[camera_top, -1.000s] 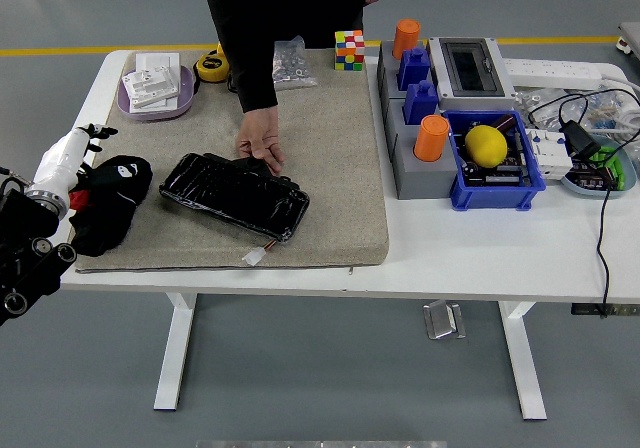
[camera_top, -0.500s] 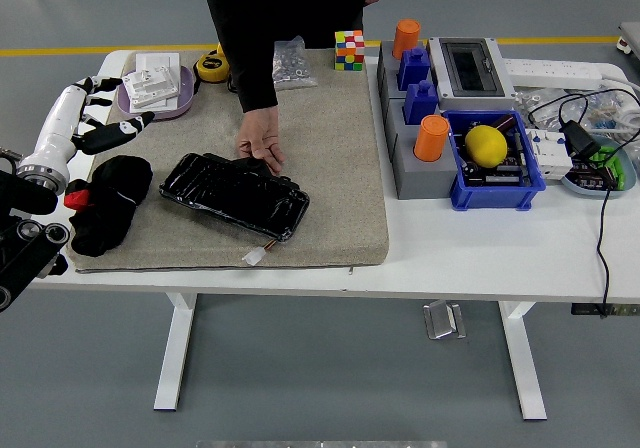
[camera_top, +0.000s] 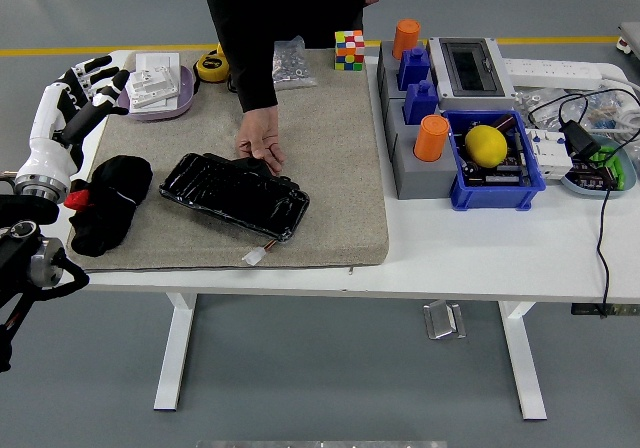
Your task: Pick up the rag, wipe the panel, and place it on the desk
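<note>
— Reaching for the rag (camera_top: 108, 204) was the step in hand, as I judged it. My left hand (camera_top: 82, 88) hung above the table's left end with its fingers spread and nothing in them, beyond the rag and apart from it.

— Where did the rag lie?

— On the left part of the beige mat (camera_top: 340, 168), bunched into a dark heap, with the black panel (camera_top: 235, 194) just to its right. A person's hand (camera_top: 260, 140) rested at the panel's far edge, seemingly steadying it.

— How would you have done the pick well?

— I would have brought the hand down over the thickest part of the heap and closed around a good fold, since limp cloth slips out of a shallow pinch. I'd have stayed clear of the purple tray (camera_top: 160, 100) beside my fingers, and lifted straight up before swinging right, so the cloth wouldn't drag the panel or meet the person's hand.

— What couldn't you make out?

— My right arm was out of view altogether. A small red thing (camera_top: 78, 198) sat at the rag's left edge; whether it was part of the cloth or of my arm, I couldn't tell. My forearm was cut off by the picture's left side, and the rag's folds were too dark to read.
</note>
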You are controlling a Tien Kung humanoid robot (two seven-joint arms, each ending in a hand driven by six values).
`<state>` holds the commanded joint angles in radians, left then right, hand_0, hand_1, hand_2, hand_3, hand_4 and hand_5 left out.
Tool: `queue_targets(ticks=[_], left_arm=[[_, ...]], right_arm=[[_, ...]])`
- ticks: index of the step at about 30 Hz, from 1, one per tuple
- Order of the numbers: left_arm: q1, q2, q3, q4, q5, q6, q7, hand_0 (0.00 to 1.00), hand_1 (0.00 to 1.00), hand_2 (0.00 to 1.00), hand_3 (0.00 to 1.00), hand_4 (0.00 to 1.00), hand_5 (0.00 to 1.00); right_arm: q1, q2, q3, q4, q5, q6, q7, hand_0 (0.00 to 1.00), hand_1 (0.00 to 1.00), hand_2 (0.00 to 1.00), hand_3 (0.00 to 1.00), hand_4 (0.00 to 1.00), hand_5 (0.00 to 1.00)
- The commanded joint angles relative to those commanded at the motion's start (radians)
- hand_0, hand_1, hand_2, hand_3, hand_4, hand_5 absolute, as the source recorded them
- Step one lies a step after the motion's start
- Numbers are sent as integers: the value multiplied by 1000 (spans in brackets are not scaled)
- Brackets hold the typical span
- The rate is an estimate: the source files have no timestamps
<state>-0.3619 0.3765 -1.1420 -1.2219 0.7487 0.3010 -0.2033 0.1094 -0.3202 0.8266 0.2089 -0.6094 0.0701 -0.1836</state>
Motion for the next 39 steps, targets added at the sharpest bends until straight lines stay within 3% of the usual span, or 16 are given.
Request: queue_targets(ticks=[5, 12, 39], left_arm=[[29, -20, -26, -15, -45, -9, -14, 422, 662, 751, 687, 890, 483], [34, -20, -30, -22, -49, -13, -13, 425, 663, 753, 662, 878, 474], [31, 12, -15, -13, -49, -13, -12, 431, 659, 762, 637, 853, 461]], right_arm=[[-3, 3, 4, 1, -2, -1, 0, 718, 619, 666, 580, 970, 541], [-3, 5, 4, 1, -3, -3, 1, 719, 619, 666, 581, 970, 541], [5, 1, -34, 3, 5, -8, 0, 720, 619, 667, 580, 970, 539]])
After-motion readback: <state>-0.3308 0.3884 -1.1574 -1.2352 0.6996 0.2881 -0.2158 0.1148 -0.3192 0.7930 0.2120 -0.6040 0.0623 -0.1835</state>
